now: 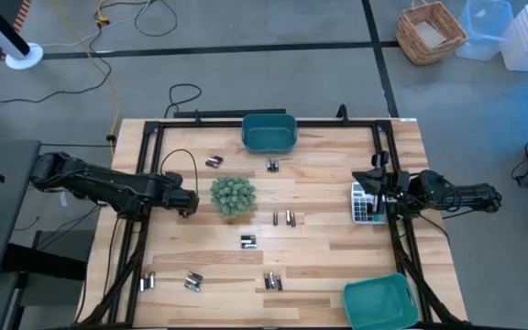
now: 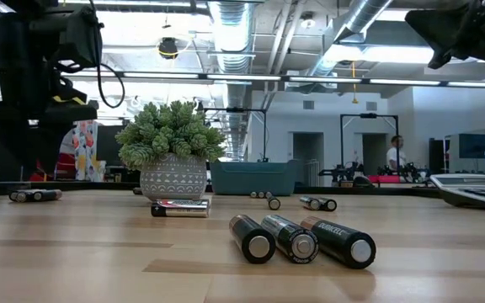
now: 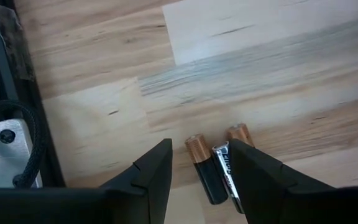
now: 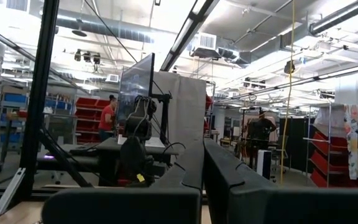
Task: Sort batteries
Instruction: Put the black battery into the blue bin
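Your left gripper (image 3: 197, 177) hangs over three batteries (image 3: 219, 168) on the desk (image 3: 260, 62), jaws released to straddle one. Your right gripper (image 4: 202, 180) waits clenched, empty, over the calculator.

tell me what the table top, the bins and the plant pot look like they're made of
Table top: pale wood planks, matte, with visible grain and board seams. The two teal bins: probably moulded plastic, one even colour with rounded rims. Plant pot: grey with a white pattern, possibly ceramic or painted; the look leaves that open.
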Controlling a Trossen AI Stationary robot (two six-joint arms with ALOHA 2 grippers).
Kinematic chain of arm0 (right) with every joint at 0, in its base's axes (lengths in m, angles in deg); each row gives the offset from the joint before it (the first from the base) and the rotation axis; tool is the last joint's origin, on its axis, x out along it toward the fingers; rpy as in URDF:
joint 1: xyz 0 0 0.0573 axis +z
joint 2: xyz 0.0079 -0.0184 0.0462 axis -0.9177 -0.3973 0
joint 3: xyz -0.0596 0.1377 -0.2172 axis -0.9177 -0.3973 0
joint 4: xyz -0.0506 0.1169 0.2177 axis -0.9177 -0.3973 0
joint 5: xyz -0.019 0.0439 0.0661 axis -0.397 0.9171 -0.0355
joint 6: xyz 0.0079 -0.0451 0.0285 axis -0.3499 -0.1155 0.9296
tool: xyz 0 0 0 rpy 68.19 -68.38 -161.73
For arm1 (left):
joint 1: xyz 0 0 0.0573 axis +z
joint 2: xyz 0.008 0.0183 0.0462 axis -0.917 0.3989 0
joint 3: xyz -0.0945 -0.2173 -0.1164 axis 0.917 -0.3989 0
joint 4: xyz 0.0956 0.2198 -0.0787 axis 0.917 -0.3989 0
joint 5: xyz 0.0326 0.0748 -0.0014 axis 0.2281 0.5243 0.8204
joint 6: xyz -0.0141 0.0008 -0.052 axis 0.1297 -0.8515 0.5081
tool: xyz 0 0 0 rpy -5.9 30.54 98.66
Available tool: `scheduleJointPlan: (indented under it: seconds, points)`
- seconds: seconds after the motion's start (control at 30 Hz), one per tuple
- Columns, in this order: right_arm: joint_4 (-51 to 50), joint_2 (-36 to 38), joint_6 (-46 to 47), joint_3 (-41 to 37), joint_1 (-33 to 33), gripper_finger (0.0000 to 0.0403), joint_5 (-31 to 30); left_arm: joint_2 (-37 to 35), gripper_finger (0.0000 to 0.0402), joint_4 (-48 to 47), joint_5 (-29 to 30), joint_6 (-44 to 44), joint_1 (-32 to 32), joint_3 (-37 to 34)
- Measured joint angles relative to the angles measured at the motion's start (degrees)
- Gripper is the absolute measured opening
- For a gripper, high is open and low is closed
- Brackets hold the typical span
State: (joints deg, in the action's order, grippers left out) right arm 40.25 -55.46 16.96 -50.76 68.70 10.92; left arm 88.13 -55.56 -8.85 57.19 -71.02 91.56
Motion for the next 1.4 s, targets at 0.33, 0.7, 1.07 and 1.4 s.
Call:
scheduleJointPlan:
  seconds: [0.33, 0.7, 1.07, 1.4]
  points:
    - [-0.2, 0.0, -0.17, 0.02, 0.0, 0.0027, 0.0, 0.0, 0.0123, 0.81, -2.13, -5.82, -0.82, 0.0]
    - [-0.15, 0.0, -0.83, 0.02, 0.0, 0.0027, 0.0, 0.02, 0.0162, 1.16, -2.21, -26.43, -2.75, 3.13]
    - [-0.19, 0.0, -1.89, 0.02, 0.0, 0.0027, 0.0, 0.41, 0.0188, 2.32, -7.63, -49.63, -1.23, 6.34]
    - [-0.2, -0.02, -1.88, 0.02, -0.02, 0.0027, 0.0, 7.85, 0.0227, -2.44, -9.94, -57.19, 2.74, 6.47]
